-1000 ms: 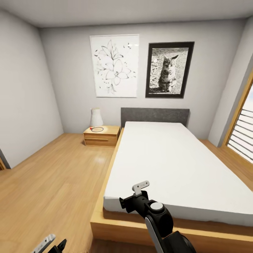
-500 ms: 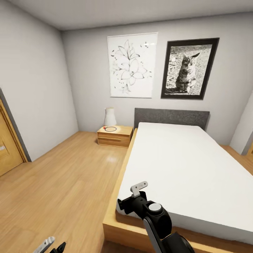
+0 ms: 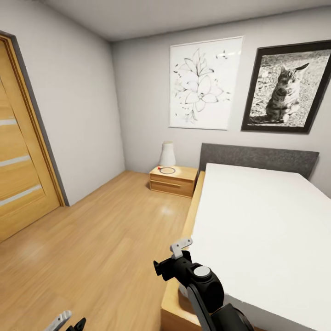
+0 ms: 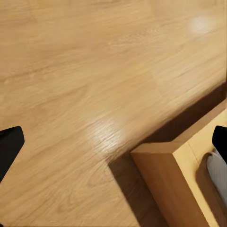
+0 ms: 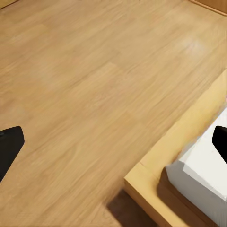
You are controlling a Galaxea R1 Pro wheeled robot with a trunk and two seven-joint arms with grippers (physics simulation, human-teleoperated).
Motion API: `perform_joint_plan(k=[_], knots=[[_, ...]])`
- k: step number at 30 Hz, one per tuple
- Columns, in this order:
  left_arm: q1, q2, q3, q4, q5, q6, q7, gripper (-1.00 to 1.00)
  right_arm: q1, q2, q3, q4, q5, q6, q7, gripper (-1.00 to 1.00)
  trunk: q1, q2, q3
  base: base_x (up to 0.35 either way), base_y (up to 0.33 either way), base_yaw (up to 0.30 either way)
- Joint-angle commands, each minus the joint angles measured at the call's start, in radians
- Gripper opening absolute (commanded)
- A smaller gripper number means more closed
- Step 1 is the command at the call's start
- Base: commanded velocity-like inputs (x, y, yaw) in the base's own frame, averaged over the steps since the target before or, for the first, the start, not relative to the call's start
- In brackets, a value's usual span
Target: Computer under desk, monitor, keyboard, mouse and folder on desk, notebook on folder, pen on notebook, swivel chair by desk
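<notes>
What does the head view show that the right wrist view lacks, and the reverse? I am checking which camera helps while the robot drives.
Head view alone: the door, nightstand with a lamp, the flower drawing, the cat picture, the headboard and the right arm's wrist. Right wrist view alone: the right gripper, seen along its open fingers, with nothing between them, close over the bed frame's corner. Both share the wooden floor and the white mattress.

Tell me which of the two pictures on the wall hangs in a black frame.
The cat photograph, the one above the bed's grey headboard. The flower line drawing beside it, nearer the nightstand, has only a thin pale edge.
</notes>
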Motion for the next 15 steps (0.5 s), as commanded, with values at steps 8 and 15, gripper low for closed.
perform_joint_plan(k=[8, 15], knots=[[0.0, 0.0, 0.001, -0.001, 0.01, 0.004, 0.006, 1.0, -0.001, 0.0, 0.0, -0.001, 0.002, 0.005, -0.001, 1.0, 0.001, -0.001, -0.001, 0.194, 0.278, 0.279], [0.0, 0.0, -0.001, 0.0, 0.009, 0.004, 0.006, 1.0, -0.001, 0.0, 0.0, -0.001, 0.001, 0.005, -0.001, 1.0, 0.001, -0.001, -0.001, 0.21, 0.282, 0.279]])
